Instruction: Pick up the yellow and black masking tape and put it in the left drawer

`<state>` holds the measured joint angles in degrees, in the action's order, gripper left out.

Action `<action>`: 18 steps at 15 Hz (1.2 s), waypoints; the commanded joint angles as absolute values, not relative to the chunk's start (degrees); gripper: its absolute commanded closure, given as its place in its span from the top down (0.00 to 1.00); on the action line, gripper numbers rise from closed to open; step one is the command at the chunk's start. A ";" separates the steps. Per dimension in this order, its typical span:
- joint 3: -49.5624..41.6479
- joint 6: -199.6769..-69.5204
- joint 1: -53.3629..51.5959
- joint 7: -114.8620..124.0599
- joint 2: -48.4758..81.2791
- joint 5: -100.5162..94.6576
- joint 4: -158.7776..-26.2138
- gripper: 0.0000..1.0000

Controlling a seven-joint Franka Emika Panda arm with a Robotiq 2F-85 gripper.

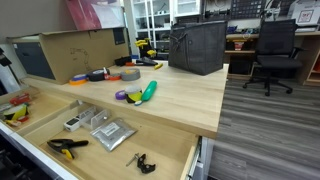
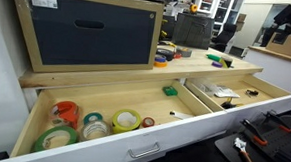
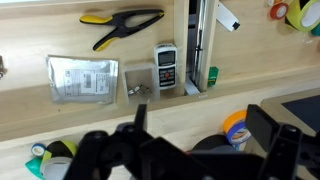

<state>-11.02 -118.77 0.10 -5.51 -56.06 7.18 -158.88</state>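
Exterior view: small yellow and black masking tape roll (image 1: 15,113) lies inside the shallow light-wood left drawer (image 2: 115,97), detail too small to confirm markings. Next compartment, the wider light-wood drawer (image 3: 60,30), holds a silver foil pouch (image 3: 83,78) and a yellow-handled black clamp (image 3: 122,25). Wrist view: black gripper (image 3: 188,150), fingers spread wide, empty.

We see a tabletop (image 1: 185,95) and a left drawer (image 2: 104,101) of pale, smooth, matt wood. The box (image 1: 85,50) is dull brown cardboard. The pouch (image 3: 83,78) looks like crinkled, shiny foil. The clamp (image 3: 122,27) has yellow-and-black plastic handles, and the bag (image 1: 197,47) looks like dark, matt cloth.
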 commanded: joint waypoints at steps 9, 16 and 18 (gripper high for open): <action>-10.04 -121.17 1.75 -1.77 -35.42 9.42 -143.20 1.00; -10.84 -121.12 5.30 -0.79 -22.38 8.82 -133.41 1.00; -10.87 -120.68 6.14 -0.06 -19.10 8.80 -130.76 1.00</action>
<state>-11.20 -121.44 4.88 -1.89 -24.76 8.22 -135.95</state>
